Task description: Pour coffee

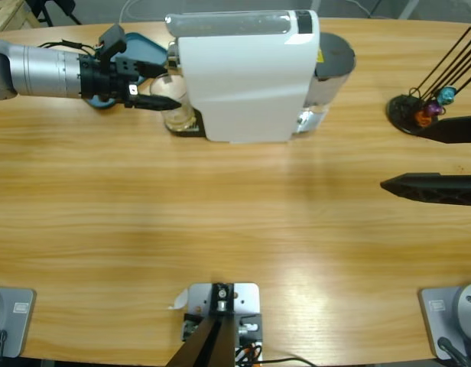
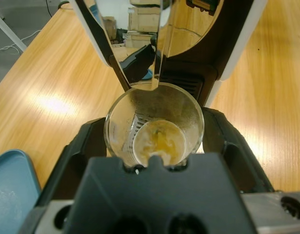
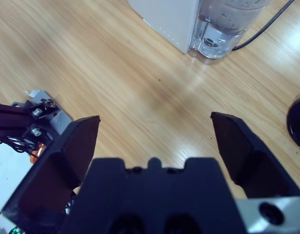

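Upper left of the high view: the left gripper (image 1: 163, 90) has its jaws closed around a clear glass tumbler (image 2: 154, 129) under the white coffee machine (image 1: 247, 76) spout. The coffee (image 2: 159, 143) lies shallow in the tumbler's bottom. Withdraw level, clearing the spout before tipping. At right edge, the right gripper (image 3: 155, 134) gapes wide, empty.

The high camera looks straight down on the bench (image 1: 235, 229). The left wrist camera sits very close to the white coffee machine (image 2: 237, 39). The right wrist camera looks down from farther back and shares it.
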Robot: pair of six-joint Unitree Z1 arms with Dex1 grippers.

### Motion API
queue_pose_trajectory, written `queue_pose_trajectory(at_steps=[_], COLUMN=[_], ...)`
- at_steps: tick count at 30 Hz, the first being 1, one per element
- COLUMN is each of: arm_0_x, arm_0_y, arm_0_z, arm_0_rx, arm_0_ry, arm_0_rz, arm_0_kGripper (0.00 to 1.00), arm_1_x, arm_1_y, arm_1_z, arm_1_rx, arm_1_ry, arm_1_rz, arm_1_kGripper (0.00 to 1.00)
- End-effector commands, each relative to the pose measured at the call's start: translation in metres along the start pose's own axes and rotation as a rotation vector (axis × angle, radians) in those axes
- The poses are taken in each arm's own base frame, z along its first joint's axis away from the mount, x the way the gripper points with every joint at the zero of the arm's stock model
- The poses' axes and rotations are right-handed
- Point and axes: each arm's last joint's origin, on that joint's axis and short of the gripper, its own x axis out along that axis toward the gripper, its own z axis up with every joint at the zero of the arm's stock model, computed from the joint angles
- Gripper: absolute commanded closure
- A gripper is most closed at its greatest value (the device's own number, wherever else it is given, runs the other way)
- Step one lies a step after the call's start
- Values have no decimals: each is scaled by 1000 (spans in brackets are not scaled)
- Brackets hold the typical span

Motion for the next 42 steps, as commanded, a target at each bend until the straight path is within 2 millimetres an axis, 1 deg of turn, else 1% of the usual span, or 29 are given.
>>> queue_pose_trajectory(at_steps=[1, 2, 7, 11, 16, 18, 19, 23, 24, 25, 30, 34, 35, 38, 42], arm_0_x=[15, 15, 6, -9, -28, -41, -51, -105, -111, -113, -106, -87, -81, -60, -38], arm_0_y=[0, 0, -5, -6, -1, -2, -3, 4, 6, 11, 33, 62, 69, 86, 93], arm_0_z=[-16, -16, -19, -14, -9, -3, 1, 15, 15, 13, -2, -22, -28, -36, -45], arm_0_rx=[-42, -42, -48, -44, -65, -70, -73, -136, -144, -173, -249, -313, -318, -323, -334], arm_0_ry=[59, 61, 61, 36, -5, -18, -26, -83, -78, -63, 67, 100, 92, 77, 77], arm_0_rz=[3, 6, 5, 25, 49, 83, 115, 288, 334, 388, 647, 791, 813, 814, 786], arm_0_kGripper=[953, 997, 1000, 1000, 1000, 1000, 1000, 1000, 1000, 1000, 1000, 1000, 1000, 1000, 1000], arm_1_x=[3, 2, 1, 0, -2, -2, -1, 1, 0, -1, -6, -10, -11, -11, -5], arm_1_y=[-2, -3, -3, -2, -4, -4, -4, -4, -5, -5, -5, -4, -4, -4, -5], arm_1_z=[-5, -5, -6, -5, 1, 3, 4, 4, 5, 5, 5, 2, 2, 2, 4], arm_1_rx=[-4, -4, -4, -5, -30, -30, -30, -21, -21, -22, -20, -6, -5, -4, -3], arm_1_ry=[11, 10, 5, -1, -8, -10, -8, -12, -15, -21, -29, -17, -15, -5, 16], arm_1_rz=[-25, -29, -36, -35, -67, -70, -69, -64, -67, -73, -84, -84, -84, -87, -87], arm_1_kGripper=[0, 0, 0, 0, 0, 0, 0, 0, 0, 0, 0, 0, 0, 0, 0])
